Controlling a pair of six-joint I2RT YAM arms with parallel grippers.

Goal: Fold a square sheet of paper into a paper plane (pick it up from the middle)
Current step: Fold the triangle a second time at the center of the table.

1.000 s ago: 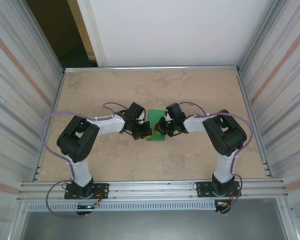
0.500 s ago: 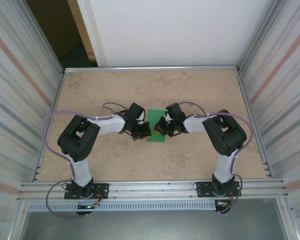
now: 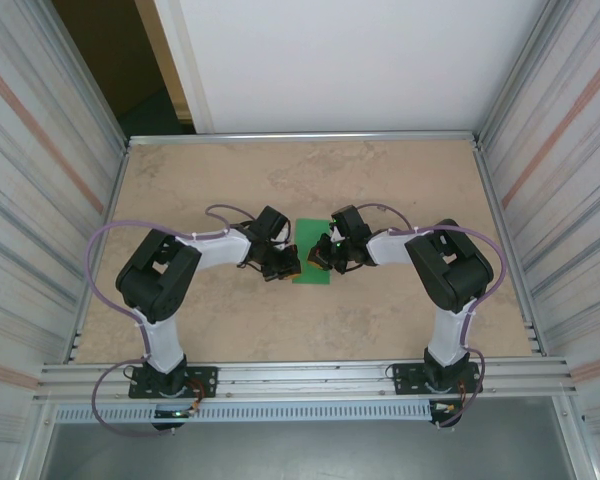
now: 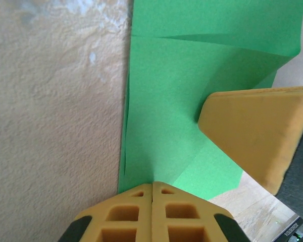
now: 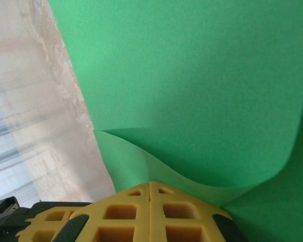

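Two tools: left tool (image 3: 283,263) and right tool (image 3: 323,253) met nearly tip to tip over the paper (image 3: 311,233), just below the middle of the overhead view.
Left tool: fully closed, jaws pressed together. In its wrist view the tips sat at the bottom centre, right on the paper's near edge. Whether they pinched that edge or only touched it could not be told.
Right tool: fully closed too. In its wrist view a flap of paper curled up to the tips at the bottom centre, so it seemed to have that flap pinched. From the left wrist its yellow finger came in from the right, its tip on the sheet.
Paper, place: lying on the desk (image 3: 400,180) between the two tools, partly hidden by them from above.
Paper, look: bright green, matte, unmarked. It was doubled along its left edge in the left wrist view, with soft creases fanning from the right tool's tip and one long crease across the upper part.
Done, by judgement: early folding had begun, with at least one layer turned over.
Left, by judgement: most of the work. No pointed nose, centre ridge or wings could be seen.
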